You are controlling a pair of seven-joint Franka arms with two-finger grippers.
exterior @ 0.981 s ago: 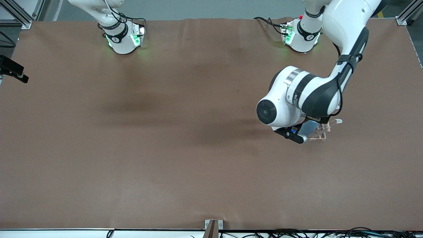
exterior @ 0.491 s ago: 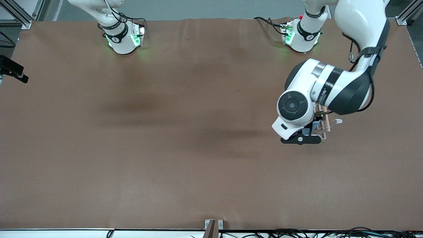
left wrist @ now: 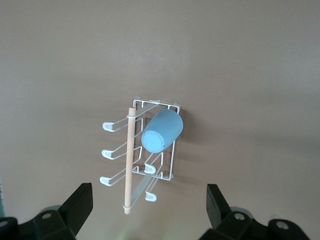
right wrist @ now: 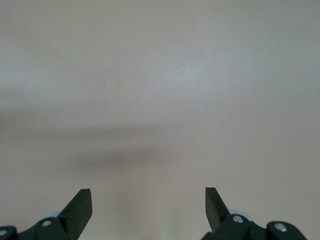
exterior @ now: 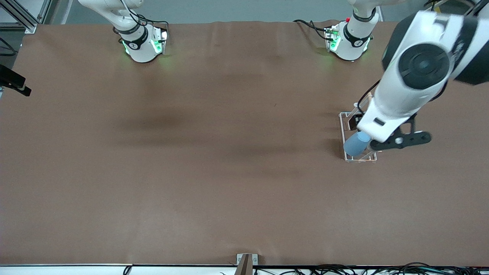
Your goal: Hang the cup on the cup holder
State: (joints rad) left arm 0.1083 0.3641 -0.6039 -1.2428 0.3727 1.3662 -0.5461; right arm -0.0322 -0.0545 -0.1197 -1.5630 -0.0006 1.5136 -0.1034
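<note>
The light-blue cup (exterior: 356, 145) sits tilted on a peg of the white wire cup holder (exterior: 345, 115), at the end of the rack nearer the front camera, closed bottom up. In the left wrist view the cup (left wrist: 161, 131) rests beside the rack's wooden rod (left wrist: 130, 160), with empty looped pegs (left wrist: 106, 153) around it. My left gripper (left wrist: 149, 196) is open and empty, high over the rack and clear of the cup. My right gripper (right wrist: 148, 196) is open and empty over bare table; that arm waits.
The brown table mat (exterior: 214, 152) covers the whole table. The two arm bases (exterior: 142, 45) stand along the edge farthest from the front camera. My black right gripper (exterior: 13, 82) sticks in at the right arm's end.
My left hand has risen higher over the rack. The cup, hidden under the hand before, now shows alone on its peg.
</note>
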